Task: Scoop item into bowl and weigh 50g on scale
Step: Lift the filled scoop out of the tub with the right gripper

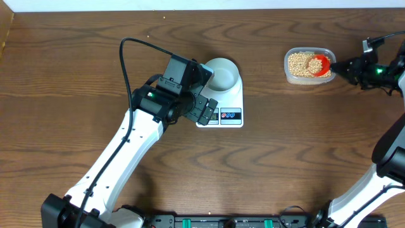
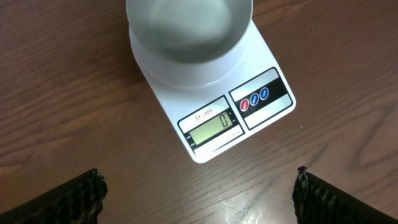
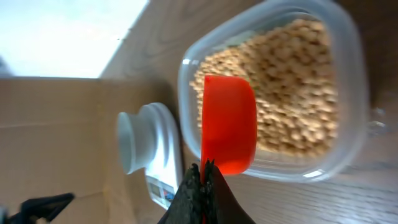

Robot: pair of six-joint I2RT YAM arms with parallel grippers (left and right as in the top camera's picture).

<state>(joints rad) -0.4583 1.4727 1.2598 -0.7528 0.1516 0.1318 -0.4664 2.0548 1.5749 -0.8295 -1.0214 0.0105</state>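
Pinching the red scoop (image 3: 229, 124) in the clamped right gripper (image 3: 204, 177) over beans (image 3: 298, 93) in the tub (image 1: 288, 76), 3 o'clock from the empty bowl (image 1: 223, 75) on the scale (image 1: 231, 101); best taking small, level scoops; hovering the left gripper (image 2: 199, 193) wide, empty.

Robotics lab bench: two arms (image 1: 114, 152) at a wooden table (image 1: 63, 76).

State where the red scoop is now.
Upper right in the overhead view: the red scoop is over the beans in the clear tub, gripped by the right tool.
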